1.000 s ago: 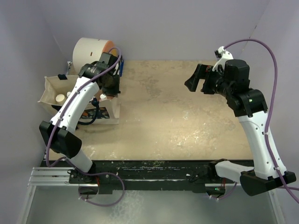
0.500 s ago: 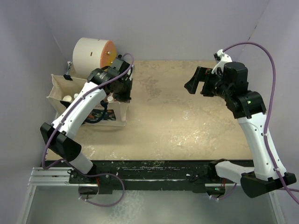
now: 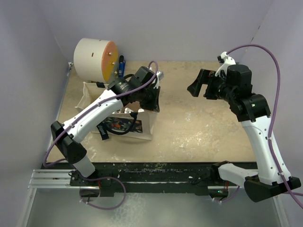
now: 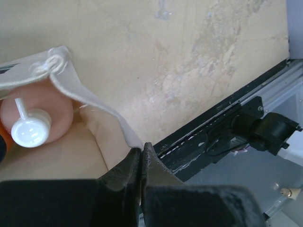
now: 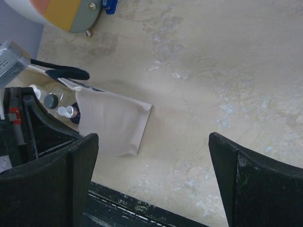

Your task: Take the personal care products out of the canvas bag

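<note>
The cream canvas bag [image 3: 144, 125] with navy straps stands left of the table's middle. My left gripper [image 3: 150, 105] is shut on the bag's right rim; in the left wrist view the closed fingertips [image 4: 141, 150] pinch the fabric edge [image 4: 85, 99]. Inside the bag I see a pink bottle [image 4: 47, 106] with a white pump cap and an orange sliver [image 4: 2, 142] at the frame's edge. In the right wrist view the bag [image 5: 116, 123] shows a clear dark-capped bottle [image 5: 51, 100] and a white-capped one [image 5: 66, 111]. My right gripper [image 3: 195, 86] hangs open and empty above the table's right half [image 5: 152, 137].
The big white drum [image 3: 92, 57] with an orange face lies at the back left, also in the right wrist view [image 5: 61, 9]. A small blue item [image 3: 121, 66] sits beside it. The black front rail [image 4: 222, 127] runs along the near edge.
My left gripper has dragged the canvas bag to the right, away from the left wall and toward the table's middle. The right arm has barely moved.
</note>
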Robot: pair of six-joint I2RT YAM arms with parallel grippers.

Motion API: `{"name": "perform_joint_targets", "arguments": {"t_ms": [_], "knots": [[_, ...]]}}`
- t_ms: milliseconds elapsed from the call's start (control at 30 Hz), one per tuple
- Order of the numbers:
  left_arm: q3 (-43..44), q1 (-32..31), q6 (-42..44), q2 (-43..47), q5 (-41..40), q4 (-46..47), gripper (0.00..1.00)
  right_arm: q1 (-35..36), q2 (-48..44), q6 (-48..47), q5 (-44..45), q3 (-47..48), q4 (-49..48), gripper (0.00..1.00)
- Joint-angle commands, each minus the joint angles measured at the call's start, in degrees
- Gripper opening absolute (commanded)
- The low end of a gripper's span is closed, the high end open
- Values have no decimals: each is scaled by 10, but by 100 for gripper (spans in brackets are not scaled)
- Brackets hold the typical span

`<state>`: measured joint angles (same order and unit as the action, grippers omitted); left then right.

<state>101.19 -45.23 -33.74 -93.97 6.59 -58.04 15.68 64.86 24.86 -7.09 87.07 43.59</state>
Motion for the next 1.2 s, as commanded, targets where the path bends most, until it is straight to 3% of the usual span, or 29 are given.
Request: {"name": "perform_joint_targets", "arguments": {"t_ms": [0,200,467,600,700,900,1067,1167], "knots": [[39,-10,-40,-3,60,126,3,-1,-13,-1,-15,1,-10,100],[28,-10,-20,29,34,107,46,-2,-8,-17,-84,-9,-39,100],[8,-10,-10,134,-40,15,81,4,34,-25,-186,-9,-64,100],[-13,-9,-35,193,-87,-42,98,47,67,-25,-189,-9,-70,100],[-24,-9,-85,229,-131,-92,99,104,110,-21,-162,6,-61,100],[-68,-9,-302,278,-245,-218,99,167,162,2,-132,18,-60,100],[-134,-3,-382,288,-248,-190,99,208,186,4,-97,21,-54,100],[-172,25,-384,289,-219,-147,100,216,191,3,-83,17,-44,100]]}}
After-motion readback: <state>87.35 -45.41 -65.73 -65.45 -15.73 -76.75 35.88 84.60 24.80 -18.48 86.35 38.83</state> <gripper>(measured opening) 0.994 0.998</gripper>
